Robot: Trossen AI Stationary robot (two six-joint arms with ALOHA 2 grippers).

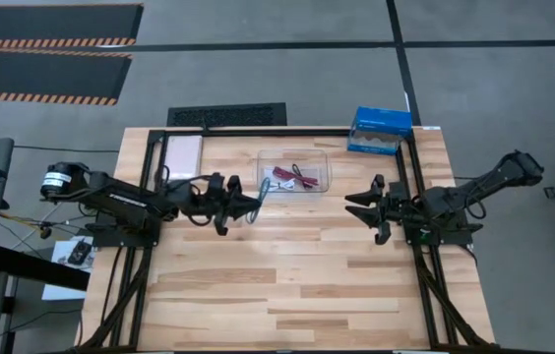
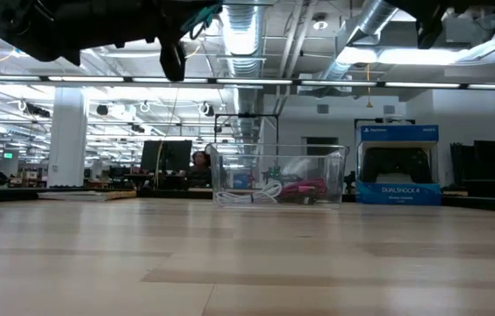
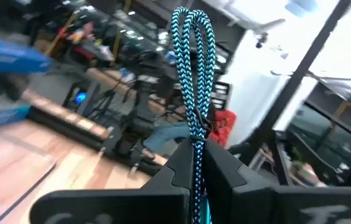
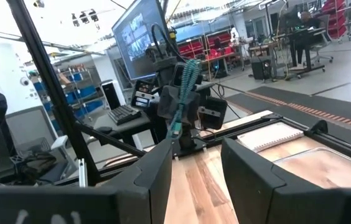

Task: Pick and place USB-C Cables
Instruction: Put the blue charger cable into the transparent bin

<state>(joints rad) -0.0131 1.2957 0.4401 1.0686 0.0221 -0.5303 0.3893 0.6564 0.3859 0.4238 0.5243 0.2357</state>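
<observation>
The teal cable (image 3: pixel 193 68) is pinched between the fingers of the left gripper (image 1: pixel 255 204), held up in the air just beside the clear bin (image 1: pixel 321 183). A dark red cable (image 1: pixel 287 177) and a white cable (image 2: pixel 265 192) are seen in the bin already. The teal cable is not yet dropped in. The right gripper (image 1: pixel 364 209), fingers spread, is kept above the tabletop (image 1: pixel 287 285), near the bin.

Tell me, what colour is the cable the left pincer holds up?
Teal with a black braided pattern; the teal cable shows best in the left wrist view, clamped in the left pincer.
</observation>
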